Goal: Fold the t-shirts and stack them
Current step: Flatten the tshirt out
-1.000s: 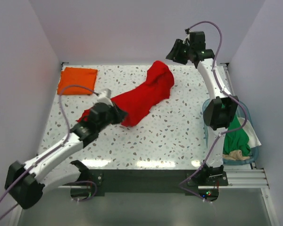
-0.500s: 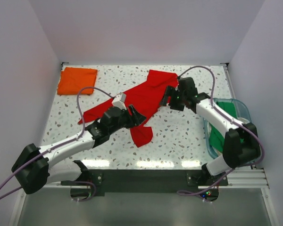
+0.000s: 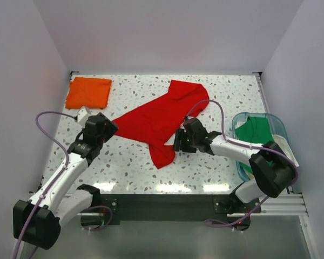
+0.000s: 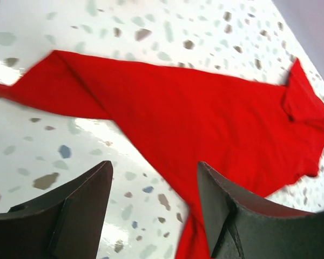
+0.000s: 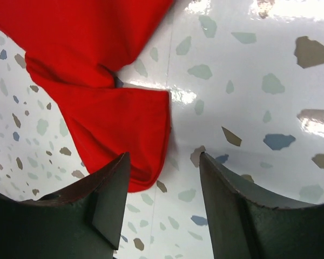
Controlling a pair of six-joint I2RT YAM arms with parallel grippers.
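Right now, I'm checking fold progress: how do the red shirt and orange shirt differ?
The orange shirt is folded into a compact rectangle; the red shirt lies spread out and rumpled. The orange one sits in the far left corner; the red one stretches diagonally across the middle. Both are plain and lie on the table.

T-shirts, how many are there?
3. A red shirt lies spread out in the middle of the table, an orange shirt sits folded at the far left corner, and a green shirt is in the tub on the right. More could be hidden in the tub.
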